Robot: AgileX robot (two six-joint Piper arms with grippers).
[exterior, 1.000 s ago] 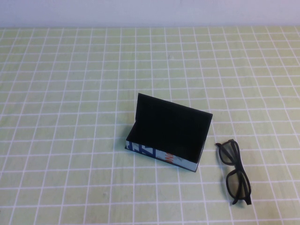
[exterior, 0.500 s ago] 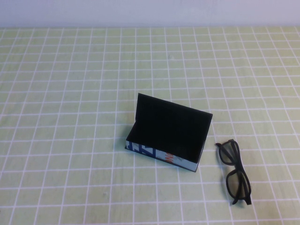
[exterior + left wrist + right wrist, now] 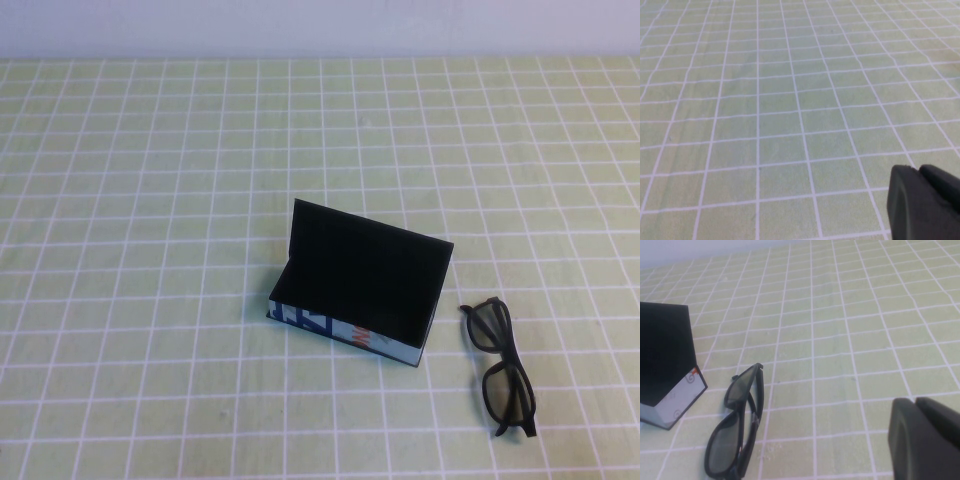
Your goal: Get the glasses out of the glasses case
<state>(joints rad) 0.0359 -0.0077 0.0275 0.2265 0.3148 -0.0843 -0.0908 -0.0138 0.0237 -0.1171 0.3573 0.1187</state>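
The glasses case (image 3: pixel 358 290) stands open in the middle of the table, lid up, black inside and empty, its printed front facing me. It also shows in the right wrist view (image 3: pixel 667 365). The black glasses (image 3: pixel 503 368) lie folded on the cloth just right of the case, outside it; they also show in the right wrist view (image 3: pixel 736 425). Neither arm shows in the high view. My left gripper (image 3: pixel 919 171) is shut and empty over bare cloth. My right gripper (image 3: pixel 915 401) is shut and empty, apart from the glasses.
The table is covered with a green cloth (image 3: pixel 150 200) with a white grid. A pale wall runs along the far edge (image 3: pixel 320 30).
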